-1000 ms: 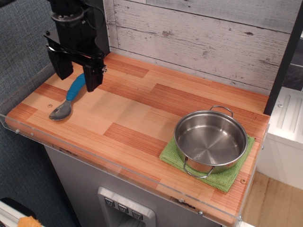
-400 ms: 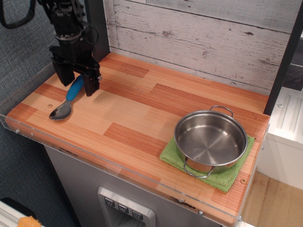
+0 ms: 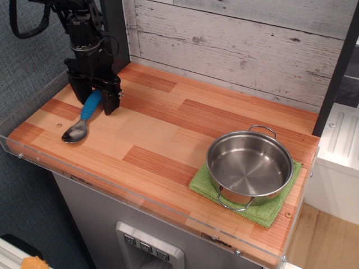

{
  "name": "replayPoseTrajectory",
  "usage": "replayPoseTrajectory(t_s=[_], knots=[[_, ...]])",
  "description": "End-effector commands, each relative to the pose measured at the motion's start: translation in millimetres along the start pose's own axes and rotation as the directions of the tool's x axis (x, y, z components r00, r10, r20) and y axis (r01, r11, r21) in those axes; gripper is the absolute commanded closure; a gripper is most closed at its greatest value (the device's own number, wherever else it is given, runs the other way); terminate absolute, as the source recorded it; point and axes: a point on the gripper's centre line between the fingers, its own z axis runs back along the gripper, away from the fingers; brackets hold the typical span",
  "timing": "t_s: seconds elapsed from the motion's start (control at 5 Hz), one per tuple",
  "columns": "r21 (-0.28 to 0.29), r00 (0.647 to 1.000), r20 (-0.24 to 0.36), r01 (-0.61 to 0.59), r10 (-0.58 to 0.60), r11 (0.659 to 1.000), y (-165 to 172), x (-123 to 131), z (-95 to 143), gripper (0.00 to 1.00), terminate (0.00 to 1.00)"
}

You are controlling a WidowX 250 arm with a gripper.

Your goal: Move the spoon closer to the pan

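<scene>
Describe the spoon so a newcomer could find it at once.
Start at the wooden counter and look to its far left end, under the black gripper. There lies the spoon: the only item with a bright blue handle, far from the steel pan.

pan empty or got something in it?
Empty. The pan sits upright on the green cloth, bare steel floor visible; the spoon lies far left.

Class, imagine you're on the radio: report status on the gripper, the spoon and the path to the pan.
Gripper low, jaws open astride the blue handle. Spoon flat on the counter's left end, far from the pan. Path between clear.
</scene>
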Motion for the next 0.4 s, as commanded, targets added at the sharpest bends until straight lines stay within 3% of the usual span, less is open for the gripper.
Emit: replayPoseTrajectory(t_s=[0.0,0.2], knots=[[-0.007,1.0,0.011,-0.027,0.027,1.0,4.3,3.7,5.1,1.0,0.0],[-0.012,0.999,-0.016,-0.037,0.037,0.999,4.3,1.2,7.8,1.0,0.0]])
